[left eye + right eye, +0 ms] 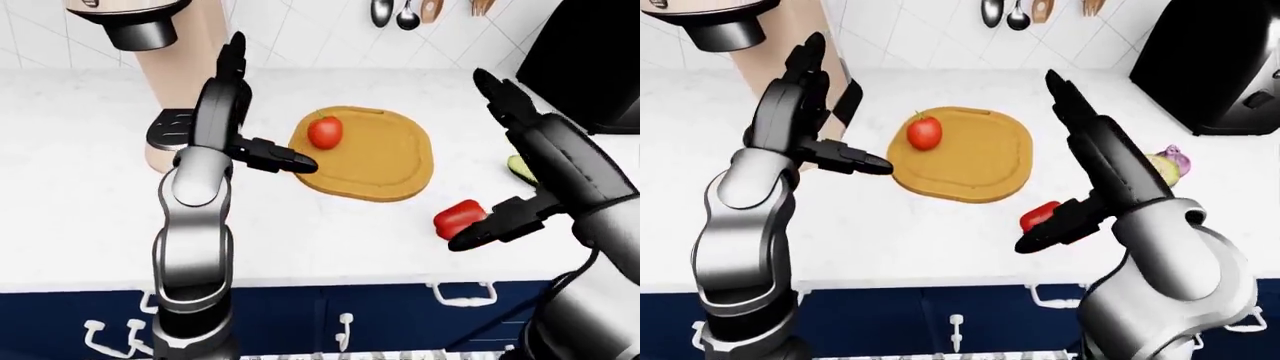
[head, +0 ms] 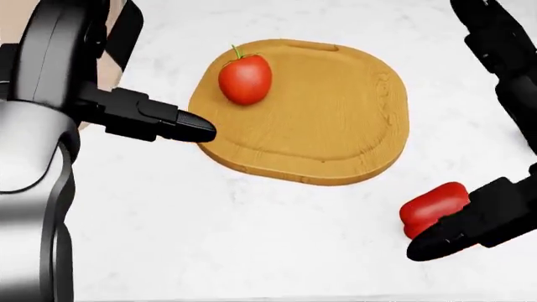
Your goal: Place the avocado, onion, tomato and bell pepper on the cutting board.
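On the white surface (image 2: 277, 239), just below the right edge of the cutting board (image 2: 335, 113) in the head view, lies the red bell pepper (image 2: 432, 207). It is on its side and apart from the board. I judge it light and hollow, with a smooth, glossy skin that can slip, and firm enough to bear a moderate squeeze. The best hold is probably across its wide middle, with fingers on opposite sides, not at the tapered end.

The right hand (image 1: 520, 150) is spread open above the pepper. One dark finger (image 2: 457, 236) reaches along the pepper's lower right side and seems to touch it or be just beside it; I cannot tell which. The other fingers point up and away, so nothing is enclosed.

The left hand (image 1: 805, 105) is also open and empty. Its thumb-like finger (image 2: 172, 126) points toward the left rim of the board, and the others stand upright near the beige coffee machine (image 1: 175, 67).

The tomato (image 2: 245, 78) already sits on the upper left part of the board. It is round and smooth, and I think it may roll if pushed. In the right-eye view the onion (image 1: 1170, 160) and something green, probably the avocado (image 1: 1162, 171), lie together at the right, near the black appliance (image 1: 1220, 60) and well apart from the board.
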Controlling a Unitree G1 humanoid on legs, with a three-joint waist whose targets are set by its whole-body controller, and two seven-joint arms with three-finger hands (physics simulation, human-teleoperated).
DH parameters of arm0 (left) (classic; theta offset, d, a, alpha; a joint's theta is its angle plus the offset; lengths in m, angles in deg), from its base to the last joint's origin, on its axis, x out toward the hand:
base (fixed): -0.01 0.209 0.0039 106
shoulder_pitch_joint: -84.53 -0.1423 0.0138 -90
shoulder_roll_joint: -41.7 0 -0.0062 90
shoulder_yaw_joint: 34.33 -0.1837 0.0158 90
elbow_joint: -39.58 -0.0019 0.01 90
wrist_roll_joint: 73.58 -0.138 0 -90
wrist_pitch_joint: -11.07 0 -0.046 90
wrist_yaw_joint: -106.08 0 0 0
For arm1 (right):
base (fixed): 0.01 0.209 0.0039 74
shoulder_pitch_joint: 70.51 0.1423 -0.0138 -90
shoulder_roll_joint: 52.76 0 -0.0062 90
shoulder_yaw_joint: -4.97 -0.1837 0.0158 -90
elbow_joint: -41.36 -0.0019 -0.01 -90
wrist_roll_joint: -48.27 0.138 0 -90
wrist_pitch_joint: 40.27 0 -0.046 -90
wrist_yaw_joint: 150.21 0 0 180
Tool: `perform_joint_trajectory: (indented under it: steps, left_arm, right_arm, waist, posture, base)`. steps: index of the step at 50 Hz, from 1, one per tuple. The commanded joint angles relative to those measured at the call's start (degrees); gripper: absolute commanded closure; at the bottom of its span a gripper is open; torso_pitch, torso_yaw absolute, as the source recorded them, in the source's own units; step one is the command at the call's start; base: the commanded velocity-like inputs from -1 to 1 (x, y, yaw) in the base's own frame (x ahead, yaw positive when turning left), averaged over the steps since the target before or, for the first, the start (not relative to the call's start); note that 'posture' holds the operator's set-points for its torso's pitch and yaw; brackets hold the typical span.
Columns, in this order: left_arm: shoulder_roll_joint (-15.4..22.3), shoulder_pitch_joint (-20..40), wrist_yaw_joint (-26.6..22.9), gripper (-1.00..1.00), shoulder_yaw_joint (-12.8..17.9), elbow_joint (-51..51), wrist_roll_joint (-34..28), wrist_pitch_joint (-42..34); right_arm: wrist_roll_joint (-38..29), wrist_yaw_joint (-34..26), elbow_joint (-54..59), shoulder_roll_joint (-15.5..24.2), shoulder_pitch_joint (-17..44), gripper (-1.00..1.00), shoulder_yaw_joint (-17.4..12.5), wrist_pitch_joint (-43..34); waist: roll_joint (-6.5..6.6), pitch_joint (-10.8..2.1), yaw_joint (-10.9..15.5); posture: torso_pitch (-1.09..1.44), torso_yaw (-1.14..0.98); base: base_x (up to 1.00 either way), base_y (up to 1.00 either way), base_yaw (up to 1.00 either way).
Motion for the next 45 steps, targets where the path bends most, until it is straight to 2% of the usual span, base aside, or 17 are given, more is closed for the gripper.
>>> perform_joint_trajectory:
  steps: [1,6,14,16,18,22,23,25,40,41,42,45]
  left_arm:
    - [0.2,1.6,0.3,-1.0,0.1,2.0,-0.2,1.8]
    - [0.3,0.8,0.3,-1.0,0.1,2.1,-0.6,2.1]
    - [0.4,0.5,0.0,-1.0,0.0,2.4,-1.2,2.0]
    - [0.5,0.5,0.0,-1.0,0.1,2.2,-1.3,2.2]
    - [0.5,0.7,-0.1,-1.0,0.1,2.2,-1.5,2.1]
    - [0.4,0.9,-0.1,-1.0,0.0,1.8,-1.7,2.2]
    - [0.3,0.9,-0.1,-1.0,0.0,1.7,-1.8,2.3]
    - [0.3,0.8,-0.2,-1.0,0.0,2.0,-1.9,2.1]
    - [0.4,0.4,-1.1,-1.0,-0.2,3.0,-3.2,1.5]
    - [0.7,0.0,-1.4,-1.0,-0.2,3.5,-3.6,1.3]
    - [0.6,0.1,-1.4,-1.0,-0.1,3.6,-3.7,1.3]
    - [0.5,-0.1,-1.6,-1.0,0.0,3.7,-3.8,1.3]
  right_arm:
    - [-4.7,-2.8,0.2,-1.4,1.0,-1.0,-1.4,6.1]
    - [-6.6,-2.6,1.2,-4.9,-1.7,-1.0,-4.3,11.0]
    - [-6.5,-3.0,0.2,-5.9,-6.9,-1.0,-6.3,14.7]
    - [-6.1,-2.7,0.1,-6.1,-8.1,-0.91,-6.6,15.2]
    - [-5.4,-2.4,-0.4,-6.2,-9.7,-0.71,-6.9,15.9]
    - [-4.4,-1.7,-0.5,-6.4,-11.1,-0.58,-7.8,16.1]
    - [-3.6,-3.4,-2.2,-5.4,-11.6,-0.59,-9.4,15.6]
    - [-2.1,-2.8,-2.4,-4.9,-12.5,-0.62,-10.4,15.6]
    - [0.7,3.7,1.7,-5.7,-12.8,-0.57,-8.6,15.3]
    - [1.8,5.8,3.1,-6.3,-13.3,-0.39,-8.4,16.1]
    - [1.9,6.4,3.6,-6.4,-13.4,-0.32,-8.1,16.2]
    - [2.8,7.9,4.4,-6.5,-13.8,-0.33,-8.1,16.4]
  waist:
    - [0.12,-1.2,-0.1]
    - [0.24,-1.34,0.0]
    - [0.31,-1.51,0.0]
    - [0.29,-1.5,-0.1]
    - [0.24,-1.54,-0.1]
    - [0.17,-1.6,-0.1]
    - [0.16,-1.62,-0.1]
    - [0.07,-1.64,-0.1]
    - [-0.06,-1.62,-0.1]
    - [-0.06,-1.64,-0.1]
    - [-0.02,-1.66,-0.1]
    - [-0.07,-1.72,-0.1]
  posture:
    - [0.0,0.0]
    - [0.0,0.0]
    - [0.0,0.0]
    - [0.0,0.0]
    - [0.0,0.0]
    - [0.0,0.0]
    - [0.0,0.0]
    - [0.0,0.0]
    - [0.0,0.0]
    - [0.0,0.0]
    - [0.0,0.0]
    - [0.0,0.0]
  base:
    - [0.0,0.0,0.0]
    - [0.0,0.0,0.0]
    - [0.0,0.0,0.0]
    - [0.0,0.0,0.0]
    - [0.0,0.0,0.0]
    - [0.0,0.0,0.0]
    - [0.0,0.0,0.0]
    - [0.0,0.0,0.0]
    - [0.0,0.0,0.0]
    - [0.0,0.0,0.0]
    - [0.0,0.0,0.0]
    - [0.0,0.0,0.0]
